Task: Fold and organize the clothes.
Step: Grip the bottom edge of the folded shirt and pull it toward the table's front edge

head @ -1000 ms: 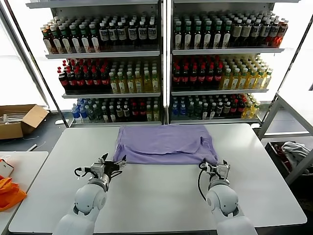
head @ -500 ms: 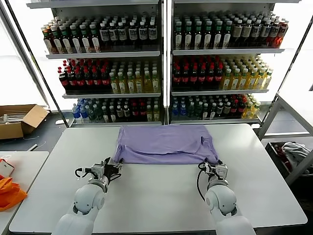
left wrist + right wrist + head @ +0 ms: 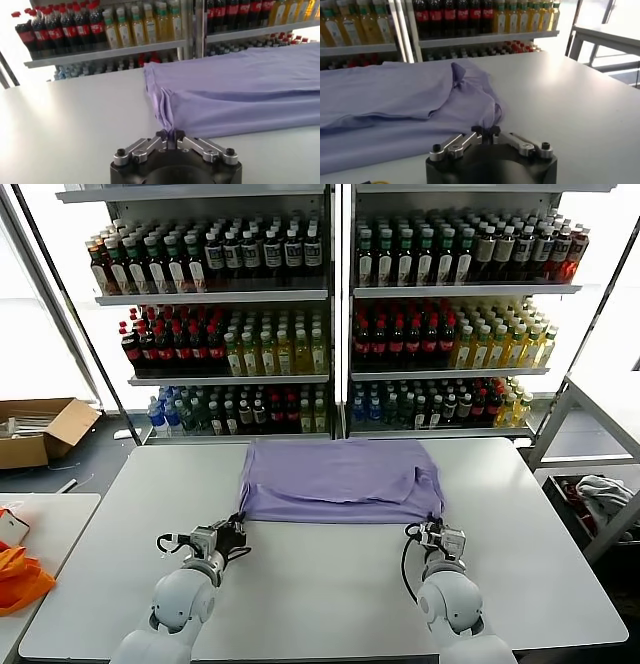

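The clothes, a lavender T-shirt (image 3: 340, 479), lie flat at the far middle of the white table (image 3: 330, 594), folded over so the print does not show. My left gripper (image 3: 236, 529) is shut on the shirt's near left corner. In the left wrist view its tips (image 3: 170, 135) pinch a ridge of purple fabric (image 3: 240, 85). My right gripper (image 3: 436, 526) is shut at the shirt's near right corner. In the right wrist view its tips (image 3: 486, 131) meet on the hem of the rumpled cloth (image 3: 395, 95). Both grippers sit low on the table.
Shelves of bottles (image 3: 330, 334) stand right behind the table. A cardboard box (image 3: 40, 429) and an orange cloth (image 3: 20, 576) lie to the left. A metal rack with a grey-white cloth pile (image 3: 605, 489) stands at the right. Bare tabletop stretches between my arms.
Both grippers have gone from open to shut on the shirt's near corners. Both arms have drawn back a little toward me, and the near hem has followed slightly.
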